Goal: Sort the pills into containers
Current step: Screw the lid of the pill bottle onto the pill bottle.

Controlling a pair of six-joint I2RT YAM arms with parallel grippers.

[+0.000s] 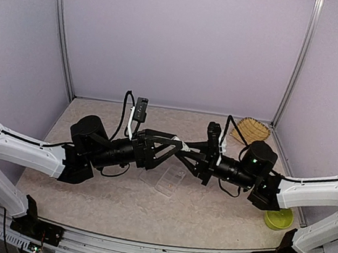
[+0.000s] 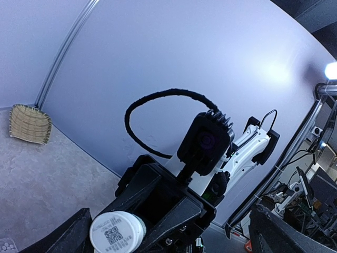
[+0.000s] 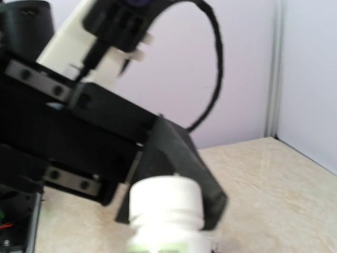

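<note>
The containers are one flat clear box [image 1: 166, 180] lying on the table under the two grippers, which meet above it. I cannot make out the pills in it from above. My right gripper [image 1: 194, 161] is shut on a white pill bottle [image 3: 166, 213], whose capped end points towards the left arm. In the left wrist view the bottle's round white end with a QR label [image 2: 117, 232] faces the camera. My left gripper [image 1: 176, 147] stands wide open around that capped end, one black finger [image 3: 181, 158] just behind the cap, apparently not touching it.
A woven straw basket [image 1: 251, 130] lies at the back right corner. A lime-green bowl [image 1: 278, 219] sits at the front right beside the right arm. Lilac walls close the table on three sides.
</note>
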